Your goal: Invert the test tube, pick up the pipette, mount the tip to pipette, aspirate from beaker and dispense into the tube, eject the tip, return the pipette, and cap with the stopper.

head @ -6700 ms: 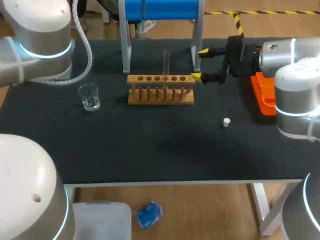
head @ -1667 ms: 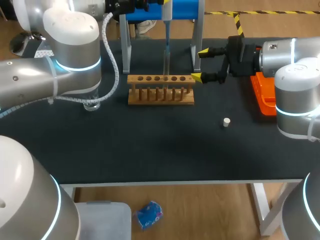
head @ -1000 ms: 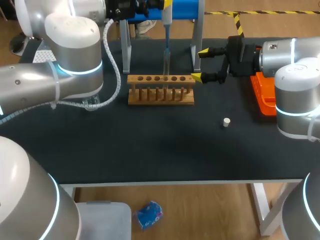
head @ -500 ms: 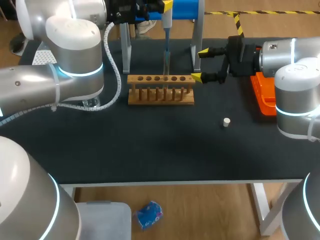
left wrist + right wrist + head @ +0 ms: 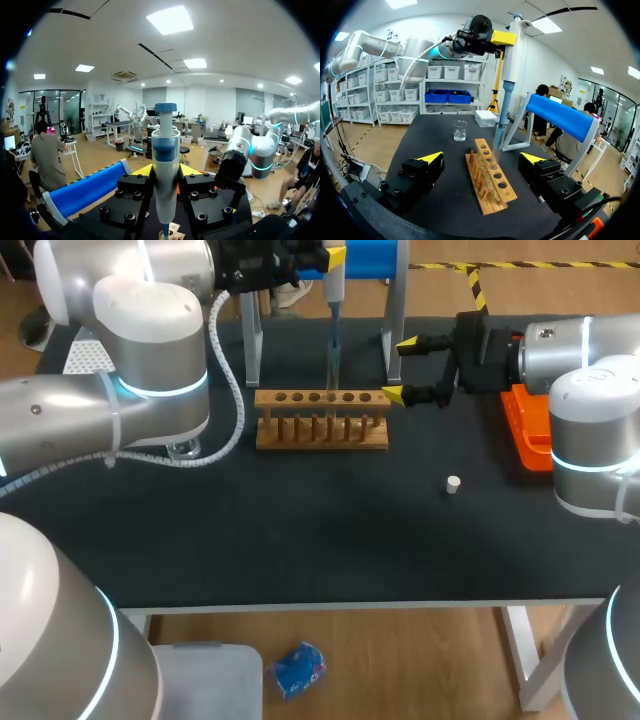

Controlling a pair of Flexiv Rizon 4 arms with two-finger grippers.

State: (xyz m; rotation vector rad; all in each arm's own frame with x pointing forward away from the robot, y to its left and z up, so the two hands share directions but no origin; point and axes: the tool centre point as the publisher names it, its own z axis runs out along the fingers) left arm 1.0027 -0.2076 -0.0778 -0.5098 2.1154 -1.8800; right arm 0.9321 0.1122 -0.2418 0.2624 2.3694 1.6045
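Your left arm (image 5: 150, 390) arches over the bench's (image 5: 300, 540) far left with the left gripper (image 5: 165, 172) raised high, fingers (image 5: 142, 171) clamped on the upright pipette (image 5: 165, 145), while your right arm (image 5: 590, 390) lies level, the right gripper (image 5: 400, 368) spread wide apart.

Blue-white pipette (image 5: 165, 175), brown rack (image 5: 321, 432)
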